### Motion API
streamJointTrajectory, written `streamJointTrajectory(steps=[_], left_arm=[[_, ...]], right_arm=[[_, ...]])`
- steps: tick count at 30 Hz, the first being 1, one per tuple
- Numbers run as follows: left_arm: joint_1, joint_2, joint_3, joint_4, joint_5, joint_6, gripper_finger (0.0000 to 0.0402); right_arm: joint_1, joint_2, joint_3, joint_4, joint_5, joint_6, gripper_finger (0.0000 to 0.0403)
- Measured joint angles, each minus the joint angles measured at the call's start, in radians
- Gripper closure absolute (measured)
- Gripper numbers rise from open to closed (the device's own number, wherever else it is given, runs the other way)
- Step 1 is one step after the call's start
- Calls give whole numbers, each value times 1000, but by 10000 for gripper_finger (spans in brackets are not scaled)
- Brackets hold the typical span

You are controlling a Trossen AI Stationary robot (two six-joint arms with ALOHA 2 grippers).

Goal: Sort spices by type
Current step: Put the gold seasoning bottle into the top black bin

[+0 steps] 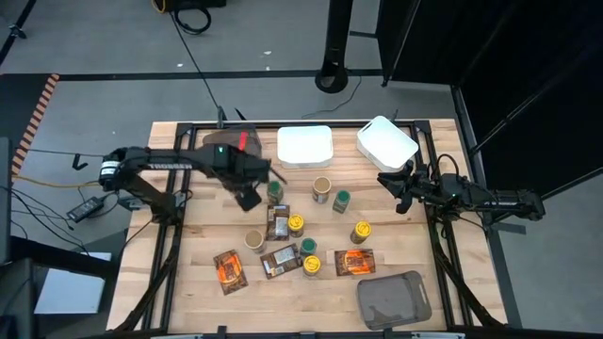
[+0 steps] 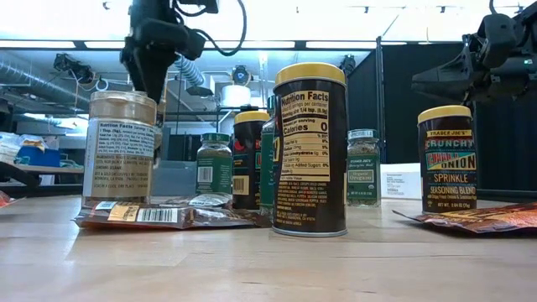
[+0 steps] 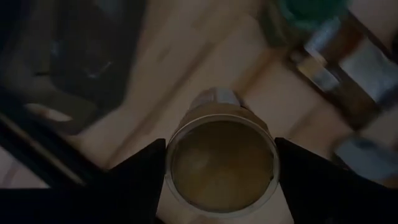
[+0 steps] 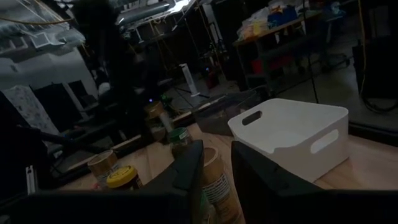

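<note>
While most of the spices [image 1: 295,247] lie loose on the worktop [image 1: 188,282], the left gripper [image 1: 249,199] holds one tan-lidded jar [image 3: 222,159] between its fingers.

The sorting looks barely begun: the jars and flat packets [image 1: 230,270] sit mixed in a cluster from the worktop's middle toward its near edge, and the two white trays [image 1: 304,146] along the far edge show nothing inside from above, as does the grey bin [image 1: 394,298] at the near right corner. The held jar hangs just beside a green-lidded jar [image 1: 275,191], between the cluster and a dark bin [image 1: 230,143] at the far edge. The right gripper [image 1: 398,193], fingers drawn narrow and holding nothing, waits near the right edge beside the second tray. Packets overlapping jars in the middle may crowd later picks.
</note>
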Motion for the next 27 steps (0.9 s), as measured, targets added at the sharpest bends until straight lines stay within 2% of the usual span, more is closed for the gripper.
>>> streamJointTrajectory(steps=[12, 21, 27], left_arm=[[349, -2, 142, -74, -89, 61, 135], [608, 4, 141, -27, -101, 146, 135], [713, 4, 69, 45, -53, 177, 135]], right_arm=[[0, 0, 0, -1, 1, 0, 311], [0, 0, 0, -3, 1, 0, 311], [0, 0, 0, -4, 0, 0, 311]])
